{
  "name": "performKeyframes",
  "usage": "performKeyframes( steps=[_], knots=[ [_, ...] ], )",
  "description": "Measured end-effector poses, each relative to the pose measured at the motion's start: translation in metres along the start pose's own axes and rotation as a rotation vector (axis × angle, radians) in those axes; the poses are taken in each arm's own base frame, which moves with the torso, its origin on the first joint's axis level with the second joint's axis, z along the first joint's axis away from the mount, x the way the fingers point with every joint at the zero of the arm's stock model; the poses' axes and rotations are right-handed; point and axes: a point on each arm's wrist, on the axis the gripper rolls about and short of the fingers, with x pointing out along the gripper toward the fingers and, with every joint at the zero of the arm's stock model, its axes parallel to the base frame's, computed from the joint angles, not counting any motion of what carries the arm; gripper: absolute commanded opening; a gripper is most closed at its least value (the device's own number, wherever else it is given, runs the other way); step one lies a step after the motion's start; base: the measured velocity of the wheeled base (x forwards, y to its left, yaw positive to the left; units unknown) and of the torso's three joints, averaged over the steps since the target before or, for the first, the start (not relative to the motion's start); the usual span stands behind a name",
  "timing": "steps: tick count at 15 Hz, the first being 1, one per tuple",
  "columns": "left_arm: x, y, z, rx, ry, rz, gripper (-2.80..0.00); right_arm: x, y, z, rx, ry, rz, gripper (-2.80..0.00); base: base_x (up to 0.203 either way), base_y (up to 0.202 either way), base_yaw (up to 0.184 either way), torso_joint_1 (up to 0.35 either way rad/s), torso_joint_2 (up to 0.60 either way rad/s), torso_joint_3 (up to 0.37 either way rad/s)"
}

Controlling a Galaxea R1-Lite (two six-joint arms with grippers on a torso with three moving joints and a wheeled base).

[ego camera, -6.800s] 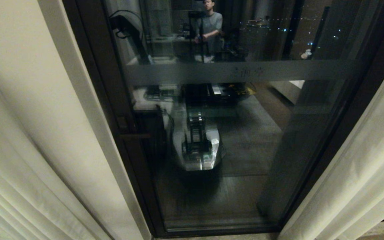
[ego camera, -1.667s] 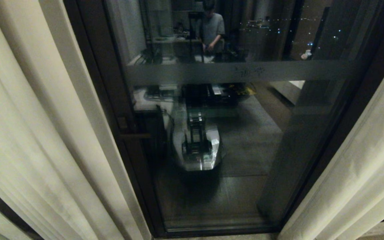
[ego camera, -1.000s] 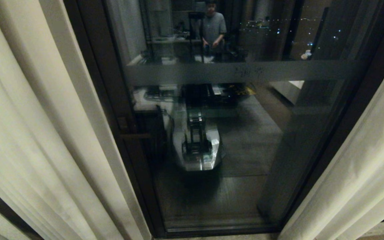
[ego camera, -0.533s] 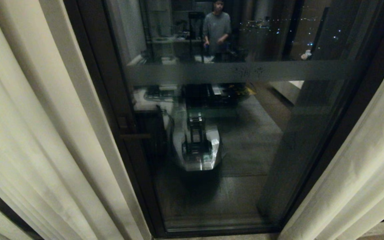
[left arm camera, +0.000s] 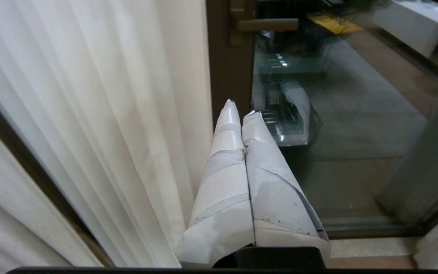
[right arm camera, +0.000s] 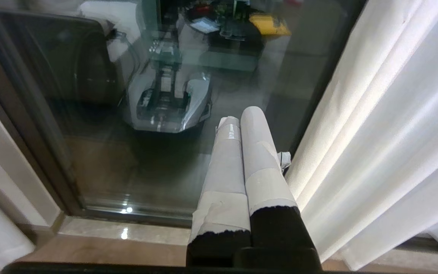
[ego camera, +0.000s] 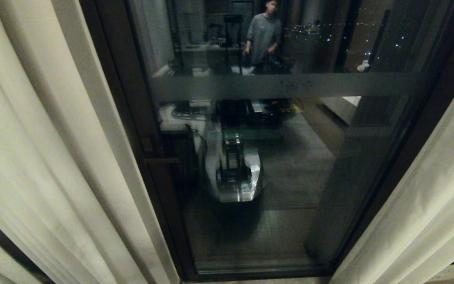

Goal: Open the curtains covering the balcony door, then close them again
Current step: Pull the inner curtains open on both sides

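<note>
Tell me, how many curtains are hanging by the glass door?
2. The left curtain hangs left of the balcony door; the right curtain hangs on its right. More panels may be out of view.

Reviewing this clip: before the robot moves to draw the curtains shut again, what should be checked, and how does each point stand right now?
1. Left curtain panel drawn aside: ok.
2. Right curtain panel drawn aside: ok.
3. Balcony door glass uncovered: ok.
4. Left gripper shut, holding nothing, beside the left panel: ok.
5. Right gripper shut, empty, beside the right panel: ok.
6. Person reflected in the glass, clear of the arms: cannot tell.
</note>
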Motion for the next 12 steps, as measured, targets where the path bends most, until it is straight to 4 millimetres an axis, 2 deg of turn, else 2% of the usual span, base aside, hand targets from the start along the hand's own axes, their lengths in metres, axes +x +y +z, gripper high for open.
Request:
performKeyframes(
  steps=[12],
  knots=[
    [0.0,0.0,0.0005,0.002,-0.005,0.002,-2.8,0.0,-0.0001,0.0,0.0,0.0,0.001,-2.8,0.0,-0.188,-0.001,0.0,0.0,0.003]
  ],
)
